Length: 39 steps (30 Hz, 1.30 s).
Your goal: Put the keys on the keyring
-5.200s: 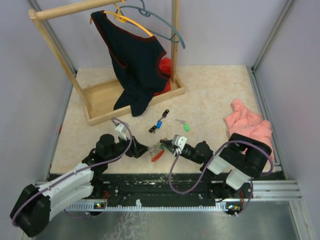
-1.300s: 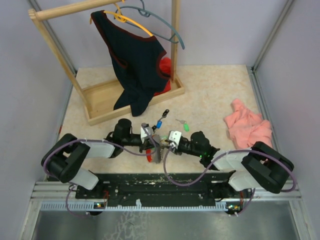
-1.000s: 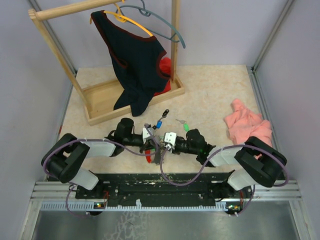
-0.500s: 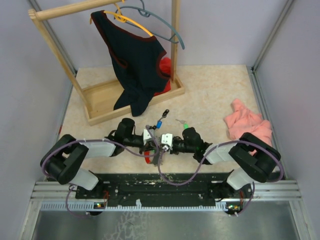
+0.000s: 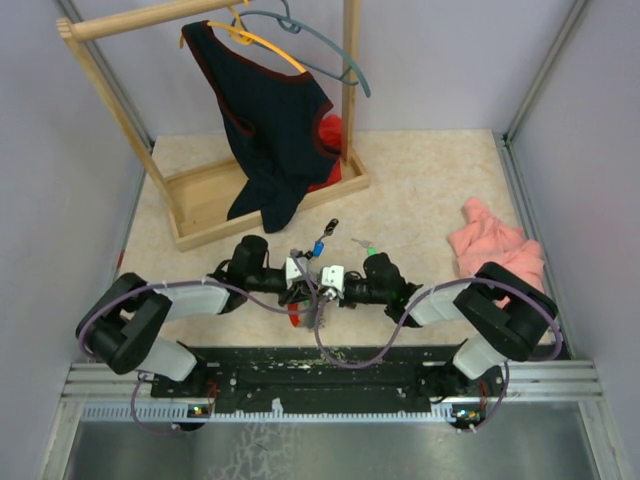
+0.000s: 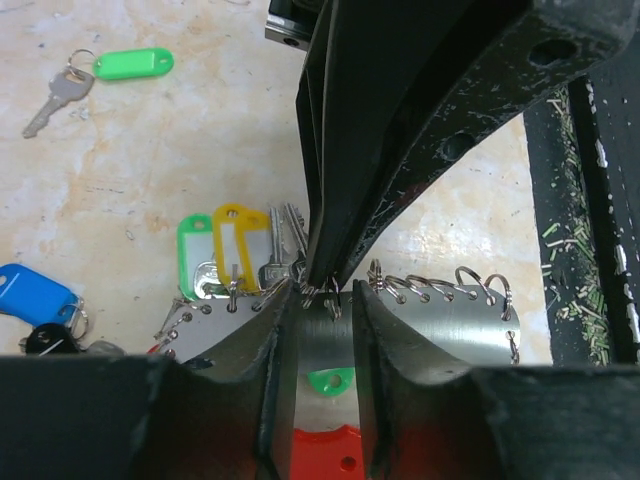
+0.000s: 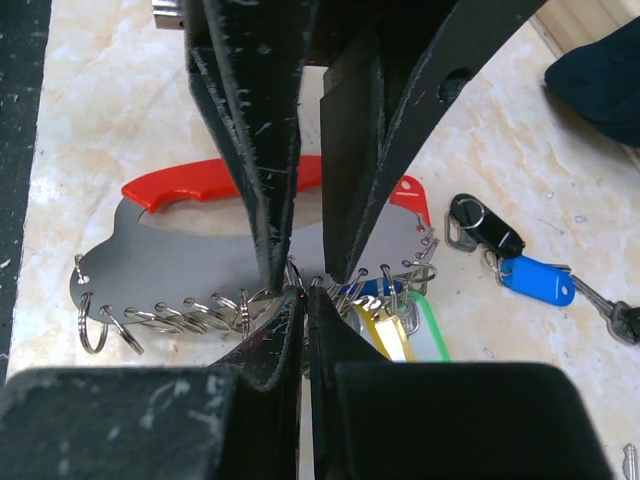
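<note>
The keyring is a grey metal plate with a red end and a row of small wire rings along its edge; it lies on the table between the two arms. Green and yellow tagged keys hang from its rings. My right gripper is shut on one small ring at the plate's edge. Facing it, my left gripper stands open, its fingers astride the plate. Loose keys lie beyond: a green one, a blue one and a black fob.
A wooden clothes rack with a dark garment and hangers stands at the back left. A pink cloth lies at the right. The black base rail runs close in front of both grippers.
My left gripper slid right to meet the right one at the plate's edge. My left gripper's jaws closed partway. The keyring turned.
</note>
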### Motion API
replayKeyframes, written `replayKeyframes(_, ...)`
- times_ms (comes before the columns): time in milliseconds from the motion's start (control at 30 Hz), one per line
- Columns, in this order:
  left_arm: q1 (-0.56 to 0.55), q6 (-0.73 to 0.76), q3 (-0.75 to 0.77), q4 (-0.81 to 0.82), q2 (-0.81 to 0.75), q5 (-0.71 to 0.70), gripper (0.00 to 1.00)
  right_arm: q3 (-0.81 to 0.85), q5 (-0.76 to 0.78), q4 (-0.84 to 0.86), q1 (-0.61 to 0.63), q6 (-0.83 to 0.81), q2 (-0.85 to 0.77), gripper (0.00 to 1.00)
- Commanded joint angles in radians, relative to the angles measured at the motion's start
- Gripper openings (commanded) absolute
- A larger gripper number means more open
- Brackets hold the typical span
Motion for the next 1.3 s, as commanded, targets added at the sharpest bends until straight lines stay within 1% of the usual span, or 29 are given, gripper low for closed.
replayKeyframes(0, -0.005, -0.002, -0.015, 0.033, -0.033, -0.023, 0.36, -0.003, -0.053, 0.154, -0.016, 0.065, 0.008, 0.0)
replayKeyframes(167, -0.003, 0.006, -0.042, 0.053, -0.033, -0.04, 0.37, -0.026, -0.053, 0.264, -0.018, 0.125, 0.026, 0.0)
replayKeyframes(433, 0.018, -0.029, -0.082, 0.11, -0.061, -0.035, 0.33, -0.047, -0.06, 0.372, -0.025, 0.19, 0.063, 0.0)
replayKeyframes(600, 0.032, -0.051, -0.096, 0.143, -0.066, -0.03, 0.32, -0.052, -0.063, 0.402, -0.025, 0.209, 0.077, 0.0)
replayKeyframes(867, 0.052, -0.077, -0.108, 0.178, -0.065, -0.013, 0.25, -0.066, -0.058, 0.452, -0.025, 0.229, 0.088, 0.0)
replayKeyframes(1067, 0.055, -0.091, -0.114, 0.211, -0.064, 0.005, 0.24, -0.061, -0.071, 0.465, -0.025, 0.24, 0.098, 0.0)
replayKeyframes(1200, 0.057, -0.098, -0.113, 0.224, -0.059, 0.013, 0.2, -0.055, -0.087, 0.48, -0.026, 0.259, 0.11, 0.0)
replayKeyframes(1267, 0.057, -0.1, -0.113, 0.226, -0.057, 0.013, 0.15, -0.051, -0.094, 0.479, -0.026, 0.261, 0.114, 0.0)
